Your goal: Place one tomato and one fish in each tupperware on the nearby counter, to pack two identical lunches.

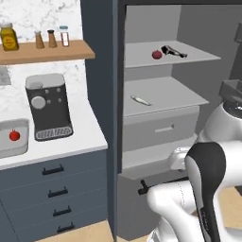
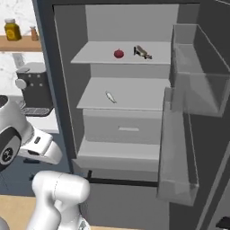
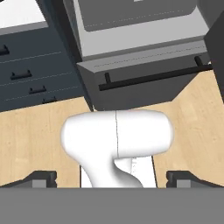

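From the base I am looking into an open fridge (image 1: 156, 90) beside the counter (image 1: 71, 137). On the counter's left end sits one tupperware (image 1: 12, 139), cut by the frame edge, and a tomato (image 1: 14, 135) already lies inside it; I see no fish in that tray from here, though part of it is out of frame. A dark coffee machine (image 1: 47, 106) stands just beside that tray, and above it a wooden shelf (image 1: 47, 51) carries a yellow jar (image 1: 9, 37) and a few small shakers (image 1: 51, 38). Inside the fridge, the second tomato (image 1: 157, 55) rests on the top shelf (image 2: 121, 54), near a dark object (image 1: 174, 51) that I cannot identify. One shelf down, a fish (image 1: 140, 100) lies alone on the pale surface, well apart from the tomato above it. Below that shelf is a closed grey drawer (image 2: 123, 128). In the right base view the fridge door (image 2: 193, 112) stands swung open with its clear bins showing. The tool (image 3: 111, 179) points down toward the wooden floor (image 3: 30, 140) in front of the fridge's lower drawer with its black bar handle (image 3: 153, 78); its two fingertips (image 3: 41, 178) sit far apart at the bottom corners of the hand view, so the jaws are wide and nothing is between them. The dark blue-grey drawers (image 1: 54, 194) under the counter are all closed.
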